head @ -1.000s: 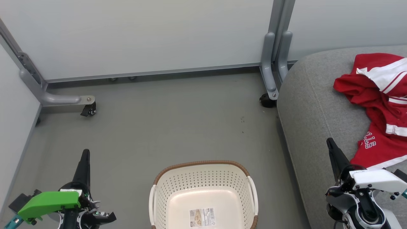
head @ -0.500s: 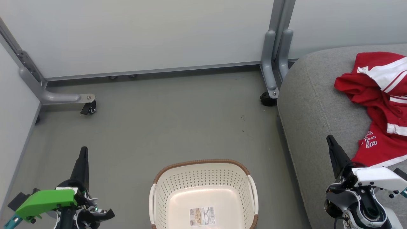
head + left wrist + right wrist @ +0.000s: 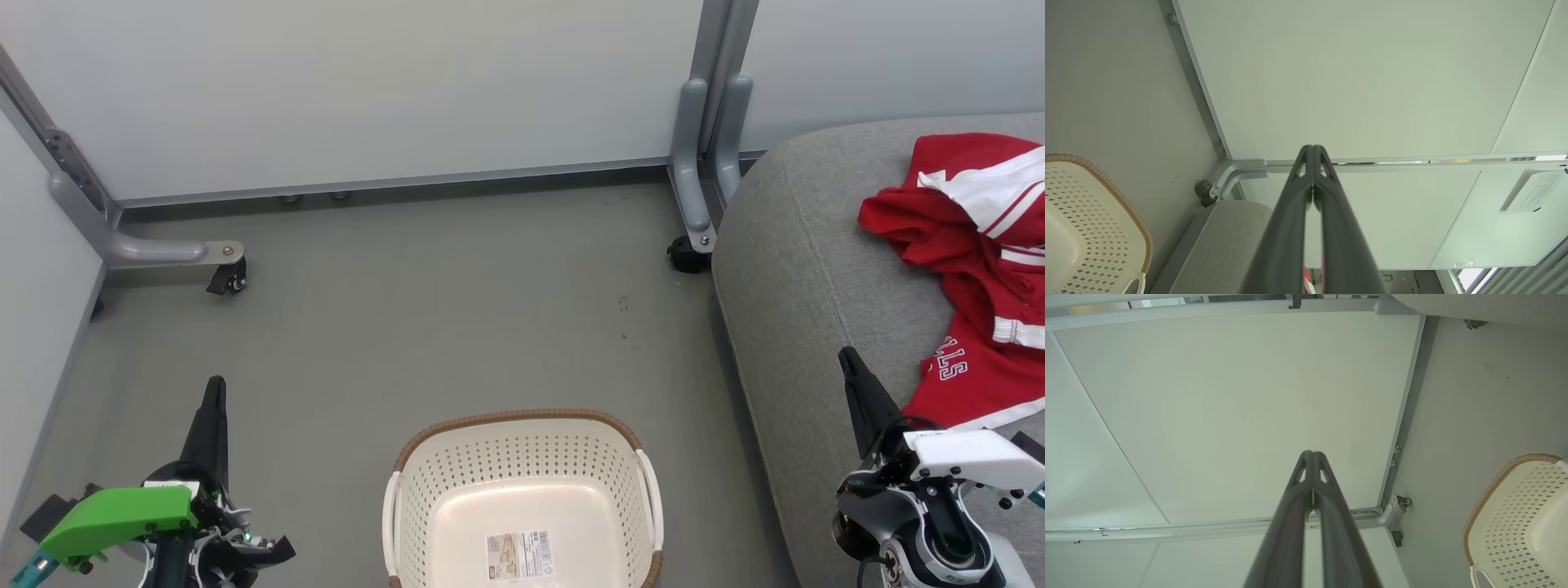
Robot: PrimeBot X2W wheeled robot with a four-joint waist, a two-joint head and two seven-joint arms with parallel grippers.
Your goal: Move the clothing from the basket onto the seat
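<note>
Head view | clothing (image 3: 984, 278) on seat (image 3: 808, 269), near right pincer (image 3: 847, 355), well apart from left pincer (image 3: 216, 384) | both pressed together

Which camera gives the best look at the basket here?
The head view: the basket is seen from above, nearly whole, with the label sticker inside. Each wrist view catches one corner of its rim and perforated wall.

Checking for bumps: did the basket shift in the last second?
No. The basket keeps its spacing from the dark floor specks and the sofa.
</note>
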